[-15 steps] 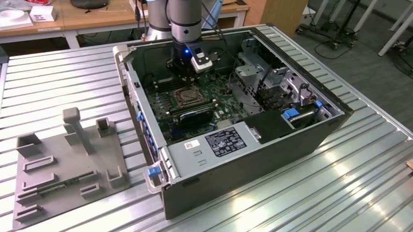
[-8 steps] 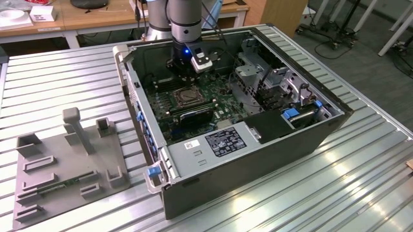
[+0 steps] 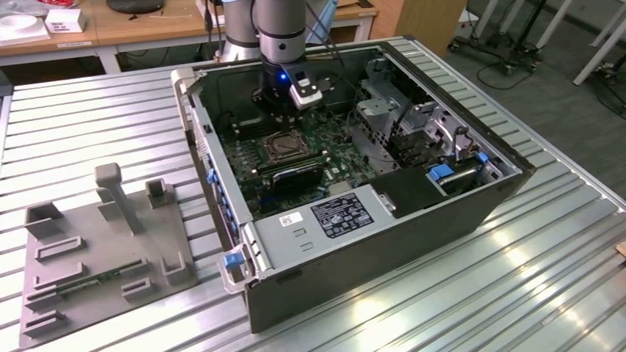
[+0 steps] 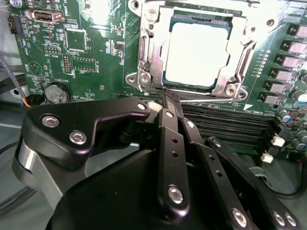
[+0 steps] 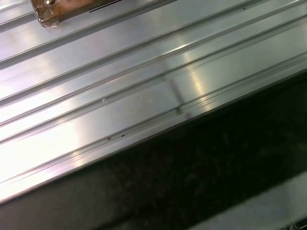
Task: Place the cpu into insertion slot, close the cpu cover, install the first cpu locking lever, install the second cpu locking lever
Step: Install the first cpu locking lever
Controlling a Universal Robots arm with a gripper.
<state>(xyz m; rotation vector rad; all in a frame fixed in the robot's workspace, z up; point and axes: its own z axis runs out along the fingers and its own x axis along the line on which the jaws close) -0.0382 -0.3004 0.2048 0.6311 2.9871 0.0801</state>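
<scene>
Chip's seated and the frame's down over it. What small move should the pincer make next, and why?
Probably ease down on the thin metal locking lever: the shut pincer sits right at it, and the silver windowed cover already lies over the grey square cpu.

we can read no text for certain. in the exterior view a black label point(image 3: 341, 217) with white print and a small white sticker point(image 3: 292, 219) just beside it sit on the grey metal cover point(image 3: 278, 246) inside the computer case point(image 3: 391, 249); both are too small to make out. in the second wrist view the motherboard point(image 4: 96, 52) carries tiny white markings that we cannot read, and the cpu point(image 4: 194, 55) face glares white with nothing legible.
</scene>
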